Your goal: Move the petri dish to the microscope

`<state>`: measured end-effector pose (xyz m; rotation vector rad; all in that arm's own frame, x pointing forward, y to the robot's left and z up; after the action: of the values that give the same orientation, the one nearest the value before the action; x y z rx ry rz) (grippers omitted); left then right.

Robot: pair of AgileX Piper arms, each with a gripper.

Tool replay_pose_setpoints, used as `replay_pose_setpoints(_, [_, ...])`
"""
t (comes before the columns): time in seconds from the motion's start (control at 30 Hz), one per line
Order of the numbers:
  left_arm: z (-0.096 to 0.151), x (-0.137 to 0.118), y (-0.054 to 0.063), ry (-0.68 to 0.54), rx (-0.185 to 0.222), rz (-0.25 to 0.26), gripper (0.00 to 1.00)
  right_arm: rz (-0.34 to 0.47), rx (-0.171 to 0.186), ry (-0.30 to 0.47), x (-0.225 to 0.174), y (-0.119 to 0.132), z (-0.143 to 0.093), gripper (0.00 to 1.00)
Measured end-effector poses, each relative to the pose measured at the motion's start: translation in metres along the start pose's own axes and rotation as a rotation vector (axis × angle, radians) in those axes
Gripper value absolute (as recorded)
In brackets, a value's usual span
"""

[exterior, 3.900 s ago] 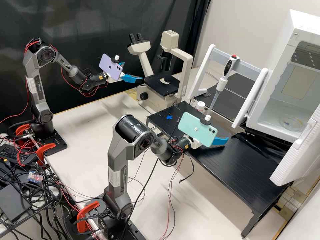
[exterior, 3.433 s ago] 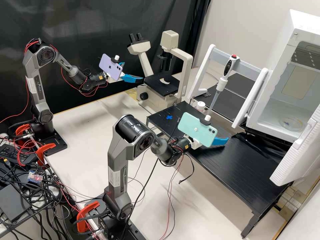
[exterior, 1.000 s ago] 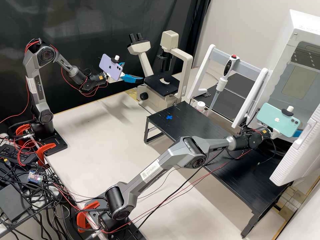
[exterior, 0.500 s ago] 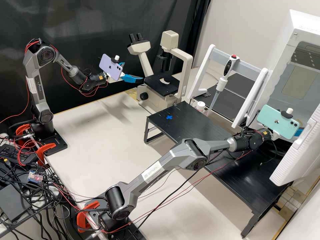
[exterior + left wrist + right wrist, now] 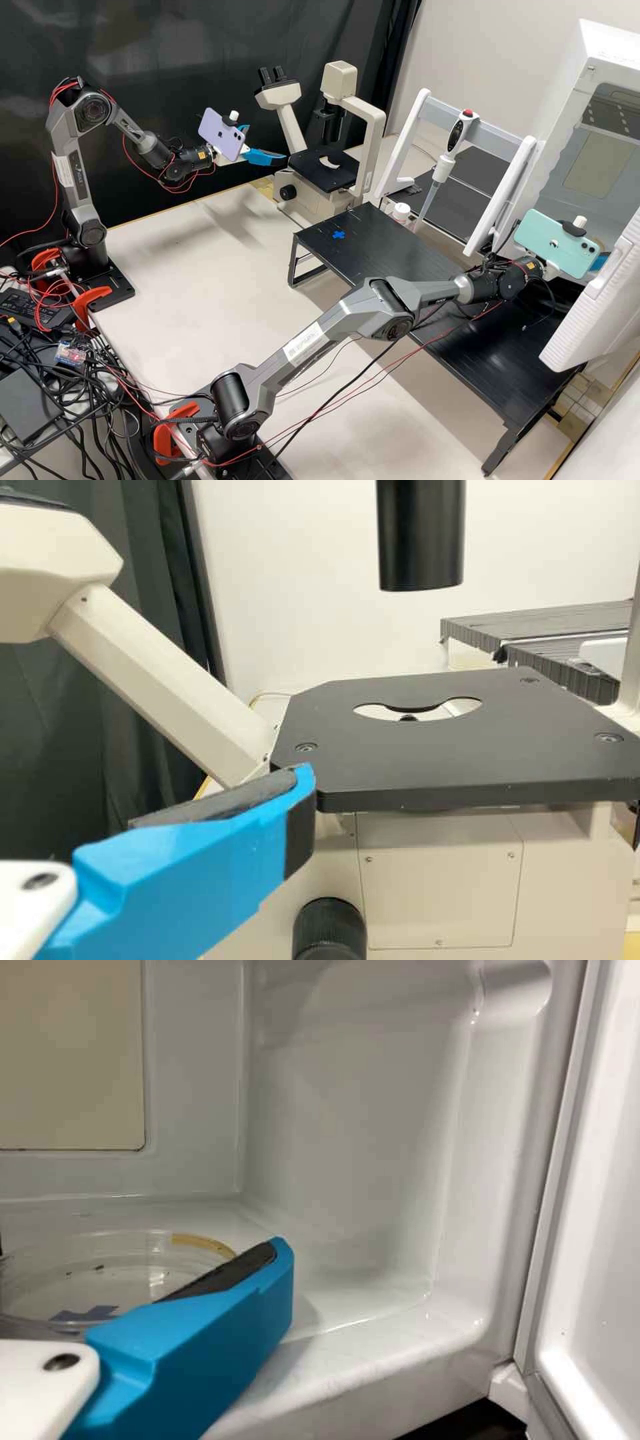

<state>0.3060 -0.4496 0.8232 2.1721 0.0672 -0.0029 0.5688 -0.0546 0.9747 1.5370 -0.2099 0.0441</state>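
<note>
Log petri dish (image 5: 130, 1280) on floor of white chamber (image 5: 345, 1140), over blue cross (image 5: 85, 1314), prob there to mark the start spot. Tag right gripper (image 5: 145, 1260) as shut, w/ finger (image 5: 215, 1330) low along near side of petri dish, prob to pinch by the wall; can't tell if touching. See chamber door (image 5: 593, 307) swung out, likely to give the arm room. Judge step as just closed for the grasp, so w/ carry still to do; should move gently, as clear plastic may slip or tip. Further out, note 2nd cross (image 5: 339, 235) on table (image 5: 400, 257), maybe for a handover. Mark left gripper (image 5: 268, 143) as wide, beside microscope (image 5: 313, 200), poss waiting to place onto stage (image 5: 450, 755)
</note>
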Motion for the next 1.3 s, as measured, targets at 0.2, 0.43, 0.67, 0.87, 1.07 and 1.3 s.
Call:
replay_pose_setpoints(0.2, [0.000, 0.000, 0.000, 0.000, 0.000, 0.000, 1.00, -0.006, 0.001, -0.001, 0.000, -0.002, 0.002, 0.00])
replay_pose_setpoints(0.43, [0.000, 0.000, 0.000, 0.000, 0.000, 0.000, 1.00, -0.019, 0.013, 0.024, -0.002, -0.008, 0.005, 0.00])
replay_pose_setpoints(0.67, [0.000, 0.000, 0.000, 0.000, 0.000, 0.000, 1.00, -0.030, 0.024, 0.038, -0.015, -0.001, 0.009, 0.00])
replay_pose_setpoints(0.87, [0.000, 0.000, 0.000, 0.000, 0.000, 0.000, 1.00, -0.037, 0.027, 0.030, -0.037, 0.014, 0.019, 0.00])
replay_pose_setpoints(1.07, [0.000, 0.000, 0.000, 0.000, 0.000, 0.000, 1.00, -0.040, 0.025, 0.040, -0.061, 0.028, 0.025, 0.00])
replay_pose_setpoints(1.3, [0.000, 0.000, 0.000, 0.000, 0.000, 0.000, 1.00, -0.036, 0.047, 0.074, -0.095, 0.039, 0.026, 0.00])
